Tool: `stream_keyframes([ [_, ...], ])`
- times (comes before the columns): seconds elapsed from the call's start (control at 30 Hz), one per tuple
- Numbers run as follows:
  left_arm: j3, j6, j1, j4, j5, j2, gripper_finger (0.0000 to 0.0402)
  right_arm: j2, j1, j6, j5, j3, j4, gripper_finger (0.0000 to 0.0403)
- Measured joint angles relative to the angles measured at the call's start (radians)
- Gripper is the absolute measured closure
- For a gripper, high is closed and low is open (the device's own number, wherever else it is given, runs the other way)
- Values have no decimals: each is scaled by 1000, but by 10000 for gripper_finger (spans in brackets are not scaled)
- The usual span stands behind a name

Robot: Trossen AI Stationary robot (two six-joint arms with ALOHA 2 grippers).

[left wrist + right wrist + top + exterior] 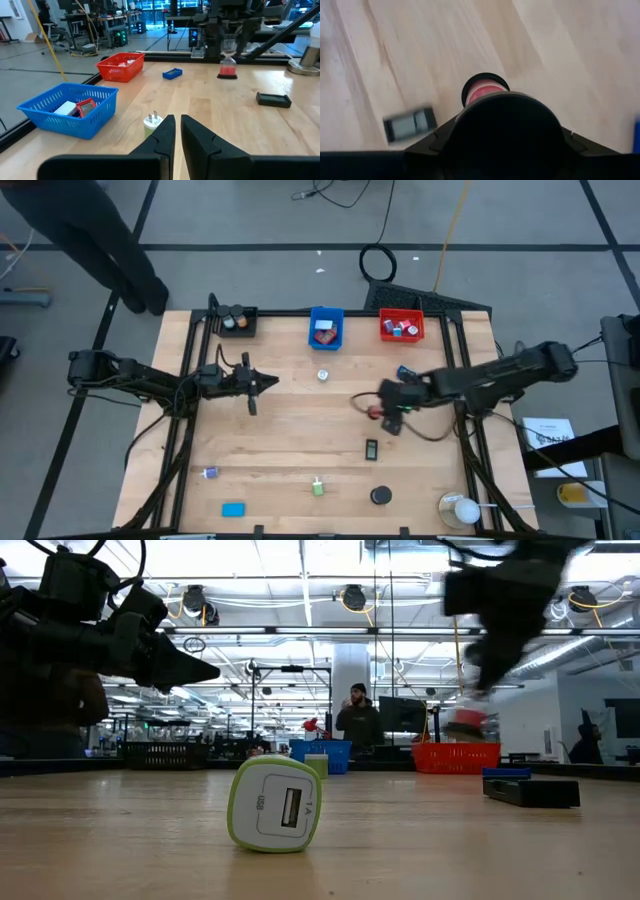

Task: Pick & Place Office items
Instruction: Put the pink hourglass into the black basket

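The right arm reaches in from the right edge of the bench (280, 450), elbow out, its claw (378, 410) pointing down over the right-centre of the boards. Its fingers are closed on a small hourglass with red sand and dark ends, held just above the wood; the left wrist view shows the hourglass (228, 70) hanging under the claw, clear of the bench.

The left arm stretches in from the left, lying nearly level, its claw (177, 131) closed and empty, pointing toward the middle of the bench.

Three bins stand along the far edge: one black bin (238, 321) at left, one blue bin (326, 327) in the middle, one red bin (401, 326) at right, each with a few pieces inside.

Loose pieces on the bench: one white plug (323, 375) near the blue bin, one blue block (406, 370) near the red bin, one flat black piece (371, 448) just nearer than the right claw, one green-and-white charger (275, 805), one black disc (380, 496), one blue pad (233, 509) and one tiny blue piece (209, 473) along the near side. One roundish white object (463, 509) sits at the near right corner.
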Motion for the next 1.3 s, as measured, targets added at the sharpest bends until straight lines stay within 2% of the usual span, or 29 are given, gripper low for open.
stream_keyframes([
  [0.27, 0, -1, 0, -1, 0, 0, 364, 425, -95, -360, -82, 396, -3, 211],
  [0.4, 0, -3, 0, -1, 0, 0, 364, 582, -115, -476, -80, 567, -54, 216],
  [0.5, 0, -3, 0, -1, 0, 0, 364, 655, -127, -525, -81, 627, -72, 216],
  [0.67, 0, -3, 0, -2, 0, 0, 364, 698, -140, -544, -116, 639, -71, 203],
  [0.93, 0, -4, 0, -2, 1, 0, 364, 700, -138, -556, -127, 625, -37, 212],
  [1.3, 0, -8, 0, -3, 2, 0, 364, 698, -137, -560, -73, 623, -15, 132],
])
